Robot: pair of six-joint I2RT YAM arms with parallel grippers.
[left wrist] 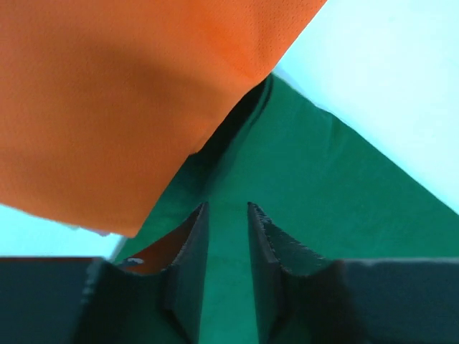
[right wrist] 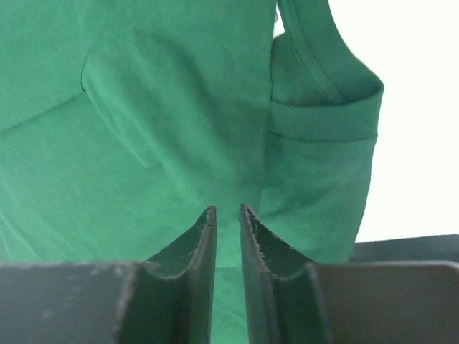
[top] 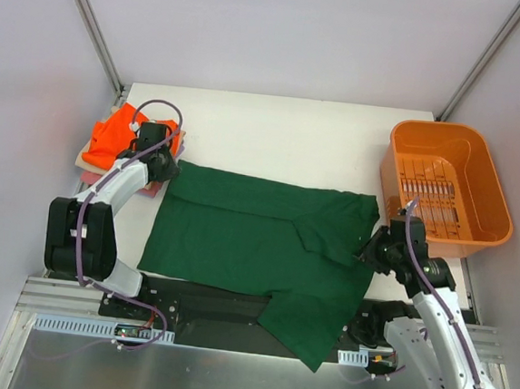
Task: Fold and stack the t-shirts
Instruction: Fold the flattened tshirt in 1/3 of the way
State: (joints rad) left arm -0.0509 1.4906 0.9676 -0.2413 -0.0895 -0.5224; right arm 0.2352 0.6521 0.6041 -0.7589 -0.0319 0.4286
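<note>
Left fingers (left wrist: 188, 251): dark, serrated inner faces with a narrow slit between them. Smooth green knit shows in the slit; cannot tell whether cloth is pinched. Right fingers (right wrist: 197, 244): same narrow slit over green cloth beside a hemmed sleeve, grip likewise unclear. Dark green t-shirt (top: 247, 239) lies spread mid-frame on the white tabletop (top: 275, 128), one part trailing past its lower edge. Orange t-shirt (top: 110, 136), fine mesh weave, tops a folded pile at upper left, beside the green corner. Orange plastic basket (top: 500, 211), slotted floor, at right.

On the table (top: 275, 128), a spread t-shirt (top: 247, 234) lies centrally, overhanging the near edge; folded t-shirts (top: 119, 141) lie far left, a basket (top: 447, 188) far right.
</note>
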